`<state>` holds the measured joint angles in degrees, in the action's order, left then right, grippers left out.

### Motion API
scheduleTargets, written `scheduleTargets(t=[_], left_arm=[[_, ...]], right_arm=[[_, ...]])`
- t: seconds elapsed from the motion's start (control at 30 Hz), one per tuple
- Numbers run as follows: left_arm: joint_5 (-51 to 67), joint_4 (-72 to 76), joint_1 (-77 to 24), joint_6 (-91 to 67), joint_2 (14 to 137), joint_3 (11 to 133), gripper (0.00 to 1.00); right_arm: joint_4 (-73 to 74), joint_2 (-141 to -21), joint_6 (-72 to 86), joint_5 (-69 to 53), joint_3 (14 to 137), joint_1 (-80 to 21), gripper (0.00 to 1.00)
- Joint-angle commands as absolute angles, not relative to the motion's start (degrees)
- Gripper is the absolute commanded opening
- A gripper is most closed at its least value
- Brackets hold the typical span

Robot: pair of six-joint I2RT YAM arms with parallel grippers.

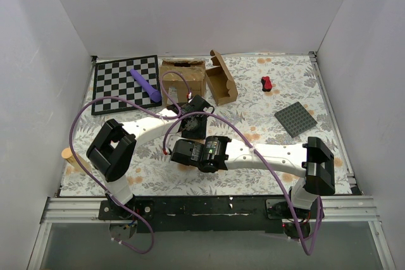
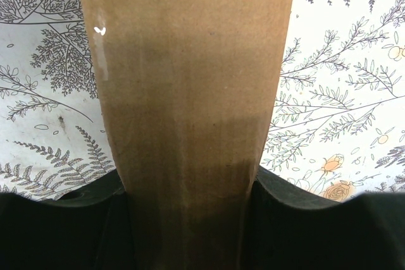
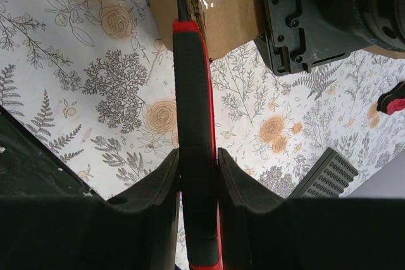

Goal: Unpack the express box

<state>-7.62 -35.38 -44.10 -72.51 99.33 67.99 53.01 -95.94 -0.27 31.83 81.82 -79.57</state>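
From above, both arms fold inward to mid-counter [image 1: 266, 112], the left claw [image 1: 193, 117] stretched forward just short of the big carton [image 1: 182, 77], and the right claw [image 1: 185, 153] swung in sideways just on its near side. In the left wrist view, that claw is clenched on the express box [image 2: 190, 80], whose long axis runs straight out from between the fingers. In the right wrist view, the right claw grasps a red-and-black cutter [image 3: 193, 93] that points dead ahead, its tip touching the box's taped edge, so the coming cut likely depends on that alignment.
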Motion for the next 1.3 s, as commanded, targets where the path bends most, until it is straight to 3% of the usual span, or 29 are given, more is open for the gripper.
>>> scheduleTargets(t=[0.0,0.1,0.23,0.3,0.33,0.6,0.83,1.0,1.07,1.2,1.27], left_arm=[[-6.1,-35.9,-44.7,-73.1,98.3,69.5,0.37],[-6.2,-35.9,-44.7,-73.2,98.3,69.6,0.37],[-7.2,-36.0,-44.7,-73.6,96.9,70.2,0.5],[-7.3,-36.1,-44.7,-73.6,96.2,71.7,0.74],[-7.0,-36.1,-44.7,-73.4,95.5,72.3,0.98],[-7.9,-39.4,-45.3,-73.0,94.1,80.9,0.98],[-19.5,-48.5,-45.2,-71.2,87.6,94.6,0.98],[-25.0,-43.7,-43.9,-70.7,75.0,86.6,0.98],[-21.0,-36.3,-43.8,-66.3,66.6,78.6,0.98],[1.9,-18.4,-43.5,-60.7,51.5,65.5,0.98],[6.3,-14.9,-43.4,-61.2,45.3,61.7,0.98]], right_arm=[[50.4,-93.1,0.4,34.5,82.7,-79.0,0.01],[49.8,-92.0,0.3,33.1,82.6,-79.0,0.01],[51.8,-89.3,0.2,29.5,82.0,-79.1,0.01],[53.7,-86.8,0.3,27.8,81.3,-79.1,0.01],[54.4,-85.9,0.4,27.3,80.9,-79.1,0.01],[57.7,-76.3,5.9,25.8,75.0,-79.1,0.01],[57.3,-71.2,9.7,25.9,77.6,-78.3,0.01],[51.9,-68.9,10.3,14.9,77.9,-70.2,0.01],[47.8,-66.8,9.7,8.6,77.4,-64.1,0.01],[41.2,-64.4,9.8,-14.6,76.3,-52.7,0.01],[36.2,-63.4,11.2,-21.0,74.3,-47.6,0.01]])
